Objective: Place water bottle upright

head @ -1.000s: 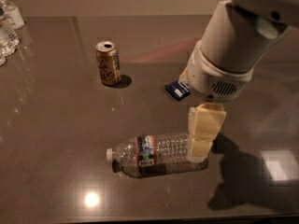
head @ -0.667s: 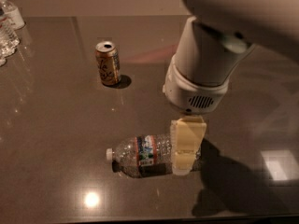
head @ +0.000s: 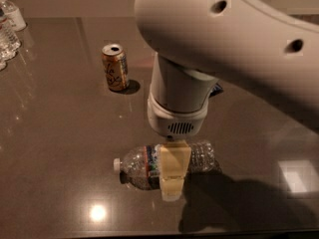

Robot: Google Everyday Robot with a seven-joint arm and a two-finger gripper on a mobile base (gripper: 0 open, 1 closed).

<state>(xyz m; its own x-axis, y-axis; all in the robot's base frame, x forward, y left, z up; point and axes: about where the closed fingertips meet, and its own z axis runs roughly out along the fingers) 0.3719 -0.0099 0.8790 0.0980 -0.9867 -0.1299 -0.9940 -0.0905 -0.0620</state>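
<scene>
The gripper [head: 174, 176] hangs straight down over the middle of the water bottle [head: 137, 164], its cream tip covering the bottle just right of the label; whether it is spread apart or clamped on the bottle cannot be told. The bottle lies on its side on the dark surface [head: 60, 148], white cap pointing left. Farther back stands 1 gold-tan can [head: 115, 67], well apart, and clear bottles [head: 7, 29] cluster at the far left edge.
</scene>
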